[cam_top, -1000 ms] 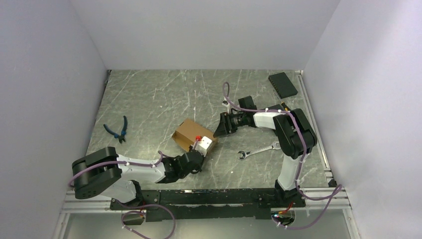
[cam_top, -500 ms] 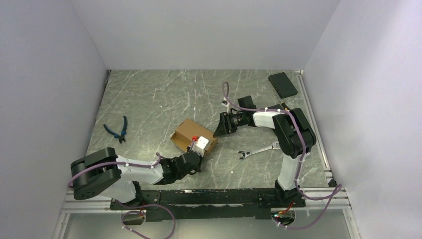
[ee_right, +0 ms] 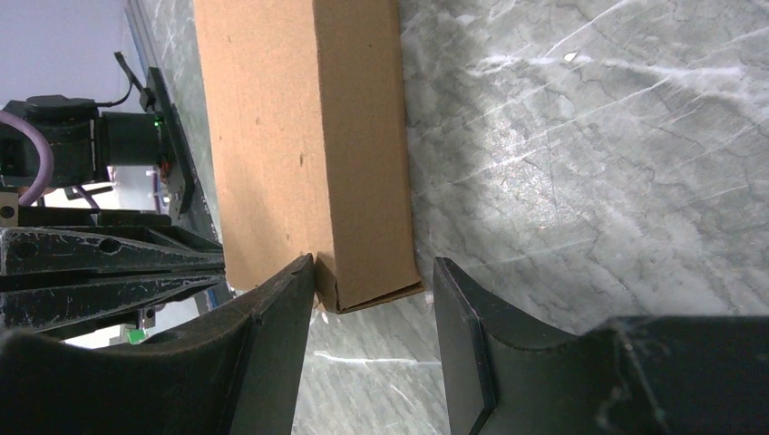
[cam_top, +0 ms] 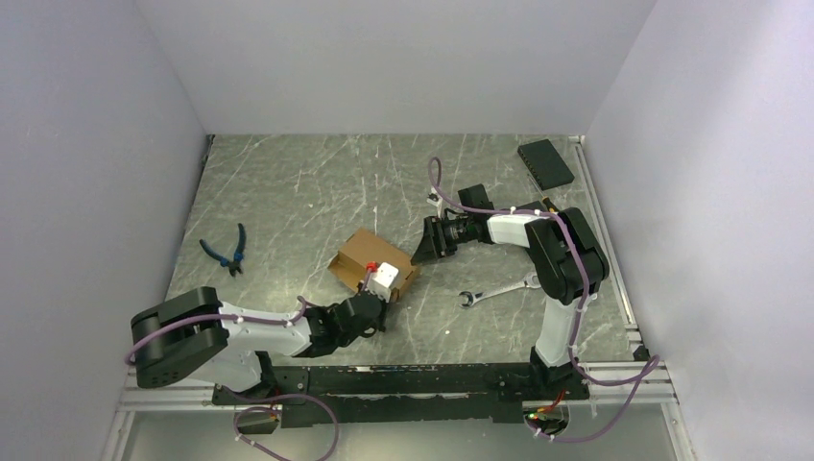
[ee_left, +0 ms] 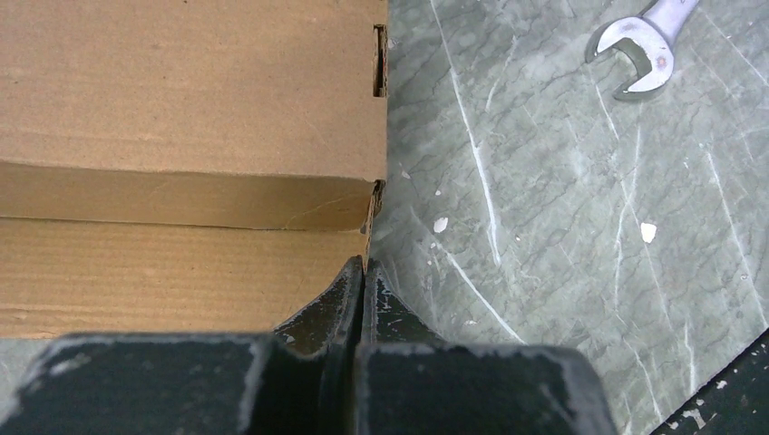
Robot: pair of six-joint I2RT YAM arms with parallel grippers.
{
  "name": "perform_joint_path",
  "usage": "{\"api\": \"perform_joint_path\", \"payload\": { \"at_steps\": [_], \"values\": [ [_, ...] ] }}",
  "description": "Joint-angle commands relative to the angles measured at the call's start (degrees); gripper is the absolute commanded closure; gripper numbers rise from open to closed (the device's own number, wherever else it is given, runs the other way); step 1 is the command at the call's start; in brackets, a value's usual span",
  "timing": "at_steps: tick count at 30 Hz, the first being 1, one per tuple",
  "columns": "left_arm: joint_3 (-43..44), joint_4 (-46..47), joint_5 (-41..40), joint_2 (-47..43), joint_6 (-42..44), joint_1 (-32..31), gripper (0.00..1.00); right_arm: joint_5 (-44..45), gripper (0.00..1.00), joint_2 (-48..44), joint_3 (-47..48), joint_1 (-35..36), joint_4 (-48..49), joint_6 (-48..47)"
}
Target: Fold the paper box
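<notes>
The marbled grey worktop (cam_top: pixel 288 187) lies bare across its far half, leaving wide passage there. The brown cardboard paper box (cam_top: pixel 363 255) blocks the middle. The left gripper (ee_left: pixel 363 267), jaws pressed together, crowds the box's near corner. The right gripper (ee_right: pixel 374 272), jaws apart astride the box's end, closes off its right side. A silver open-ended wrench (cam_top: pixel 497 289) narrows the lane toward the right edge. Blue-handled pliers (cam_top: pixel 228 250) lie near the left edge, and a black flat rectangular pad (cam_top: pixel 545 161) fills the far right corner. White walls (cam_top: pixel 384 67) hem three sides.

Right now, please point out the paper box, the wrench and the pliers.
paper box (cam_top: pixel 363 252), top external view, middle of its brown top face.
wrench (cam_top: pixel 499 288), top external view, middle of its shaft.
pliers (cam_top: pixel 231 257), top external view, near the joint.
</notes>
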Motion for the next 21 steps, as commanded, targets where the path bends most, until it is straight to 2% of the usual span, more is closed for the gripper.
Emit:
{"api": "perform_joint_path", "payload": {
  "at_steps": [1, 9, 21],
  "values": [
    [-0.97, 0.01, -0.05, -1.93, -1.46, 0.32, 1.0, 6.13, 0.48, 2.1, 0.6, -0.25, -0.7, -2.36],
    [0.45, -0.57, 1.59, -1.45, -0.7, 1.06, 1.0, 5.94, 0.48, 2.19, 0.98, 0.42, -1.51, -3.39],
    [5.84, -6.92, 3.85, -0.36, -1.16, 2.47, 0.98, 6.12, 0.45, 1.57, 1.91, 2.36, -2.99, -5.78]
  ]
}}
